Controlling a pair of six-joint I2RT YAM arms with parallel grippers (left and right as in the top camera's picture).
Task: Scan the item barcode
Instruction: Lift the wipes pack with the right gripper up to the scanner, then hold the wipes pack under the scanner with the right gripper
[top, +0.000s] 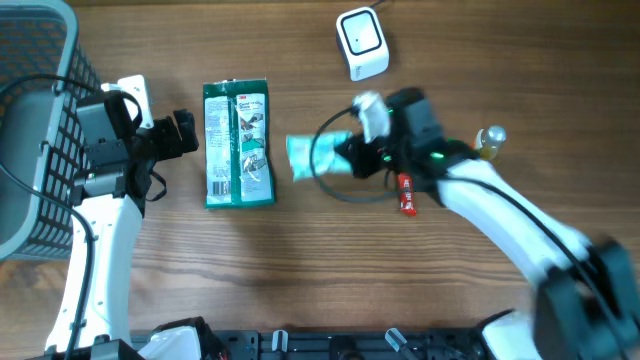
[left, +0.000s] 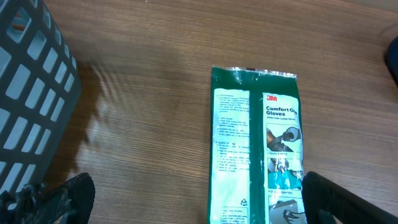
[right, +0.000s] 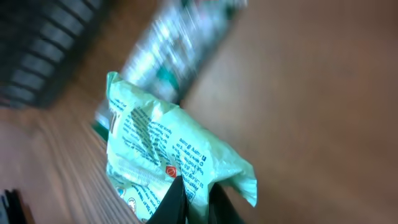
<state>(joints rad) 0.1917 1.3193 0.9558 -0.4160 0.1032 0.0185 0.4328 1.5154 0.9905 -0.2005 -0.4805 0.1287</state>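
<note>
One narrow pinch: right gripper (top: 345, 154) clamped tight on the edge of the mint-green packet (top: 305, 157), at about 7 o'clock from the white scanner (top: 362, 42), left gripper (top: 185, 132) spread wide and empty; likely to slip or droop, floppy film turning its printed side away.

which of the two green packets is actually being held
The pale mint packet, pinched by the fingers of the right gripper. The dark green 3M gloves pack lies flat on the table, untouched.
</note>
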